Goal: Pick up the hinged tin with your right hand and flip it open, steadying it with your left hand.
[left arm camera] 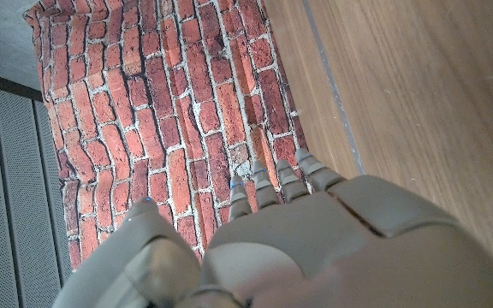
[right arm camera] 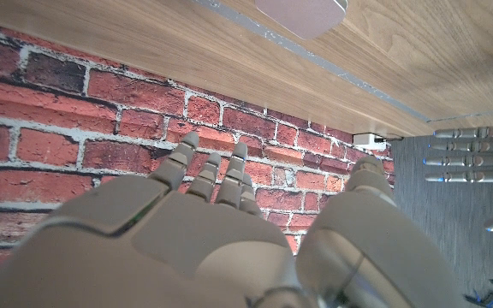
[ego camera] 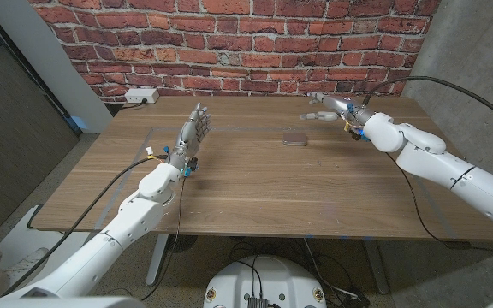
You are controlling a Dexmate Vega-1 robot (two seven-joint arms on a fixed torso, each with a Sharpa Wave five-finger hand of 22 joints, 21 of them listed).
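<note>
One hinged tin (ego camera: 294,138) on the worktop (ego camera: 255,192), both my hands up and holding nothing.

I count one tin, lying shut and flat on the far middle of the worktop, and one white power strip (ego camera: 140,96) at the brick wall (ego camera: 229,43). The tin sits between my two sets of fingers, near the right hand (ego camera: 330,106), just past and below its fingertips, and well apart from the left hand (ego camera: 193,133). Right fingers (right arm camera: 204,171) are loosely spread, touching nothing; left fingers (left arm camera: 272,181) point level at the brick wall, side by side, empty. Bare wood lies all round the tin, with the near edge well clear of it.
</note>
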